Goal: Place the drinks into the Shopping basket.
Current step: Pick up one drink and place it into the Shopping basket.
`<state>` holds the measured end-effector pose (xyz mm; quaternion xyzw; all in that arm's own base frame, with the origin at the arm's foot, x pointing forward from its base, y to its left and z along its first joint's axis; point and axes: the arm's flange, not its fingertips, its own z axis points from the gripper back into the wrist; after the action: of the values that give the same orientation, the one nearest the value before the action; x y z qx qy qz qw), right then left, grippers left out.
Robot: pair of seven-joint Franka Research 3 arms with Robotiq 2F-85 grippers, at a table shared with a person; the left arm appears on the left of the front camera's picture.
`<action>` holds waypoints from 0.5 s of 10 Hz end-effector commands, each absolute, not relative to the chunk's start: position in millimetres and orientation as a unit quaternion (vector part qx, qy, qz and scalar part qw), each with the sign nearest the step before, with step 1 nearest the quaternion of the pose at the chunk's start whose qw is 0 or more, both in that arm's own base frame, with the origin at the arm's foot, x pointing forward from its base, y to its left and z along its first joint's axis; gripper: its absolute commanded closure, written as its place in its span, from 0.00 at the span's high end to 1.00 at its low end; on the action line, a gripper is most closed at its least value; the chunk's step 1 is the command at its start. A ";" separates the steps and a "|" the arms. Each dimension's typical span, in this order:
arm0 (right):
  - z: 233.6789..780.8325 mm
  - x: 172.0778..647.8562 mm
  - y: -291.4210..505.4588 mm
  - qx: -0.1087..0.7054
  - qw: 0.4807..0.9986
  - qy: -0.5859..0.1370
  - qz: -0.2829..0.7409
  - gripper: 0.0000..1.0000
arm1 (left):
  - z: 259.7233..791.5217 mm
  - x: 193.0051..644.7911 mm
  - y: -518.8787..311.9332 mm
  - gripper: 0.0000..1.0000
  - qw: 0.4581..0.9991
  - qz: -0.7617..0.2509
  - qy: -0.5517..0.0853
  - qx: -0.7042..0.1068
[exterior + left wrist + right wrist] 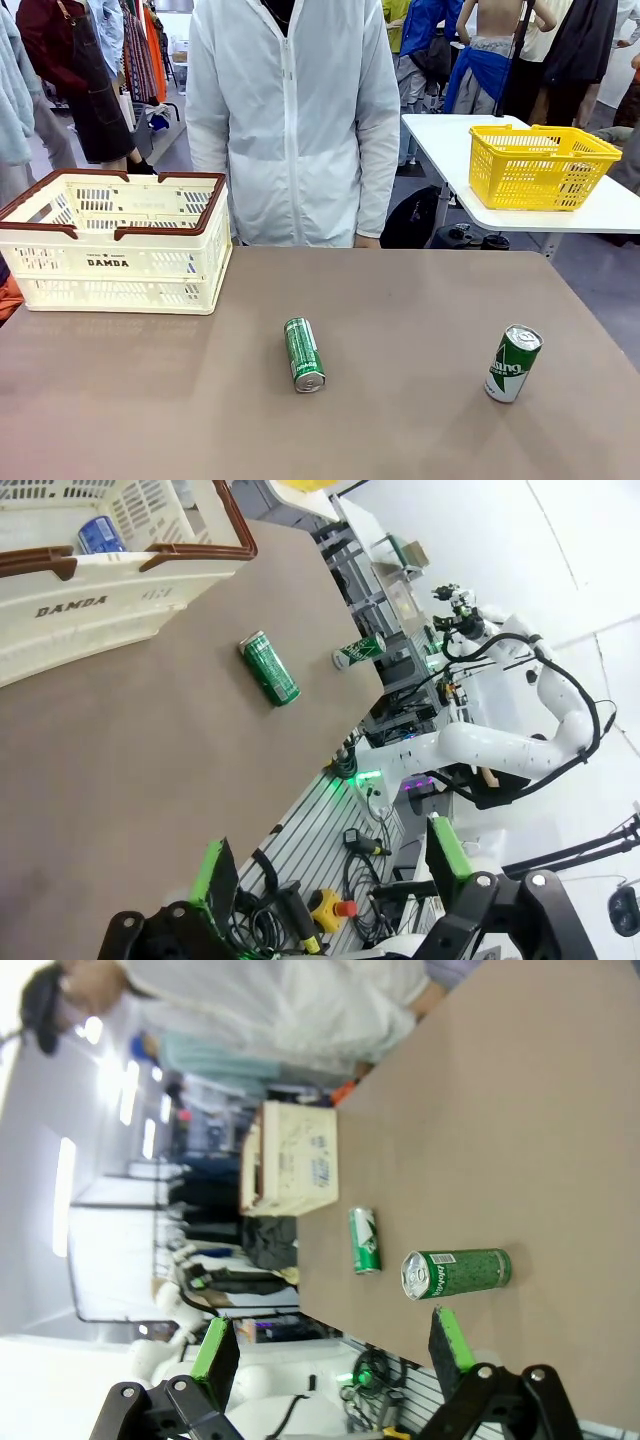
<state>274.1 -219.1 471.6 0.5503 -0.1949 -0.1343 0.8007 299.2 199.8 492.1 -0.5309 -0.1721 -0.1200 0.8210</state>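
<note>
left end effector (330,865) and right end effector (333,1338) spread wide, empty. lying green can (304,354) and standing green can (514,362) on desk (380,300); blue can (100,534) inside basket (115,262).

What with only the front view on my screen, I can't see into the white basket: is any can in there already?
Observer: Yes. The left wrist view looks over the rim of the basket, and one blue can is inside.
Operator: Are the grippers ready to grab?
Observer: The left gripper is open and empty.
Operator: And the right one?
Observer: The right gripper is open and empty too, with the upright green can ahead of it.
</note>
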 end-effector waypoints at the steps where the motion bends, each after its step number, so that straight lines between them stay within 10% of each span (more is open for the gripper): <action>1: 507.5 270.7 -151.2 0.445 0.872 -0.196 -0.052 1.00 | 493.2 294.7 200.0 1.00 0.821 -0.121 -0.167 -0.532; 5: 503.0 267.1 -31.0 0.193 0.958 -0.168 0.130 1.00 | 493.2 294.7 200.0 1.00 0.821 -0.121 -0.167 -0.532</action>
<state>276.7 -44.6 523.8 0.2491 -0.1708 0.0812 0.9499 299.0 199.6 492.0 -0.5313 -0.1714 -0.1202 0.8209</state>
